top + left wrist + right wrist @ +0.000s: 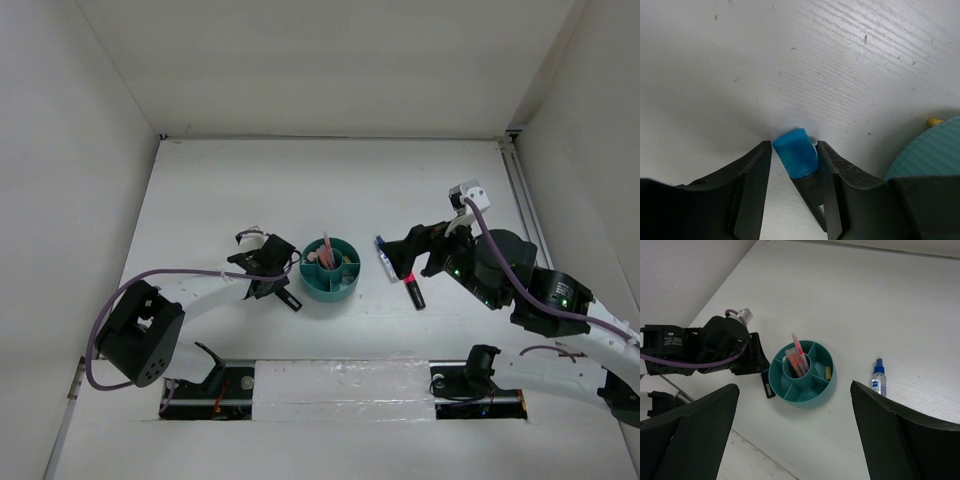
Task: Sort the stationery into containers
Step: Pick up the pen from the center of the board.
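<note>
The teal organizer (pixel 331 268) stands mid-table, also in the right wrist view (pixel 802 387) and at the edge of the left wrist view (pixel 930 150). Pinkish-orange pencils (pixel 796 356) stand in its central cup, and a tan eraser (pixel 828 372) lies in an outer compartment. My left gripper (pixel 268 275) is low, just left of the organizer, its jaws (pixel 794 145) part open around the blue-capped black marker (pixel 796 152) at the cap. My right gripper (pixel 408 255) is wide open and empty (pixel 794 386), raised above the table. The blue-capped bottle (pixel 879 380) and the pink-capped marker (pixel 413 290) lie right of the organizer.
White walls close in the table on the left, back and right. A taped strip (pixel 340 385) runs along the near edge between the arm bases. The left arm's purple cable (pixel 170 275) loops above the table.
</note>
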`<state>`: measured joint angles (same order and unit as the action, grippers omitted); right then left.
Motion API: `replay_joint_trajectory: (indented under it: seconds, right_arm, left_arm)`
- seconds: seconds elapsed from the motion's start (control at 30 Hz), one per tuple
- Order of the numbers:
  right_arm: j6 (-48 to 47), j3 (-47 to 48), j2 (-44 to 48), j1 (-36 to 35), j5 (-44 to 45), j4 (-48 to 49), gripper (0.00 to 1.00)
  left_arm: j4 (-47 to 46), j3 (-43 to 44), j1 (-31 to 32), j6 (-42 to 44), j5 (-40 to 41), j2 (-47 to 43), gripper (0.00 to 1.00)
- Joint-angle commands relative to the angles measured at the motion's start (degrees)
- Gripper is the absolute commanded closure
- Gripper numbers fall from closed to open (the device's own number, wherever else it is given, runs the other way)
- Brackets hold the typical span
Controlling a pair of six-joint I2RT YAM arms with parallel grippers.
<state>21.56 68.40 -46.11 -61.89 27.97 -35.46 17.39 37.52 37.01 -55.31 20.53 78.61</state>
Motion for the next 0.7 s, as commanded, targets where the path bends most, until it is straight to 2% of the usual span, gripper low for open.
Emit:
replay_joint_trajectory:
  seconds: [0.0, 0.37, 0.5, 0.57, 0.67]
  right_arm:
    - [-1.43, 1.38, 0.58, 0.28, -0.46, 3.29, 0.00]
    - [-1.43, 1.91, 0.58, 0.28, -0.46, 2.77, 0.00]
    - [-1.43, 1.91, 1.11, 0.28, -0.46, 2.25, 0.00]
    - [-1.43, 1.91, 1.11, 0.28, 0.07, 2.24, 0.00]
    - [-1.43, 1.91, 1.72, 0.28, 0.07, 2.24, 0.00]
  left_arm:
    - [2.83, -0.34, 0.16, -1.47, -2.25, 1.46, 0.62]
    - [2.31, 0.19, 1.22, -2.00, -2.25, 1.98, 0.62]
    - [0.89, -0.95, 1.22, -2.00, -3.30, 3.12, 0.78]
    - [0.37, -0.95, 1.22, -2.00, -3.31, 3.13, 0.80]
    - [-0.16, -1.48, 1.22, -2.00, -3.31, 3.13, 0.89]
